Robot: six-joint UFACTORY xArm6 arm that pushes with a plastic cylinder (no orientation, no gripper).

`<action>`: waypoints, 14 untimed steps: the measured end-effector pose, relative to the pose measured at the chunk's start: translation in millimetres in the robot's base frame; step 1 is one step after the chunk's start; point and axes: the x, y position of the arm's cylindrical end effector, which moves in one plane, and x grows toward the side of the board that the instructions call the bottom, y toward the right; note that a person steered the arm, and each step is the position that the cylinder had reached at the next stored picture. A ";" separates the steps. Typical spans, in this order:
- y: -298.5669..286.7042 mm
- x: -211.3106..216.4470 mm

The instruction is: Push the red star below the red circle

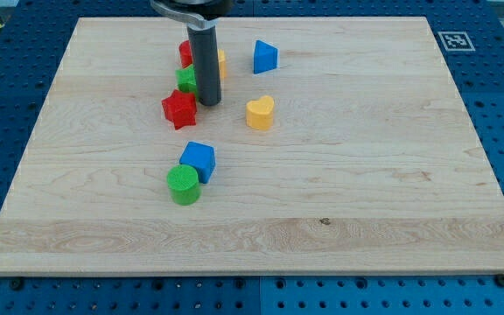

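The red star [179,108] lies on the wooden board [366,192], left of centre. The red circle [185,52] is above it near the view's top, mostly hidden behind my rod. A green block [186,80] sits between the two red blocks. My tip [209,101] rests on the board just to the right of the red star, close to its upper right point; I cannot tell if they touch. The rod also hides most of a yellow block [221,63].
A blue triangle-like block [265,57] lies at the view's top, right of the rod. A yellow heart [260,113] lies right of my tip. A blue cube [198,161] and a green cylinder [183,185] touch each other lower down.
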 end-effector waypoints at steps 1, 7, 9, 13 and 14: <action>-8.1 -0.2; -142.7 105.6; -59.0 132.9; -40.5 51.1; -40.0 35.0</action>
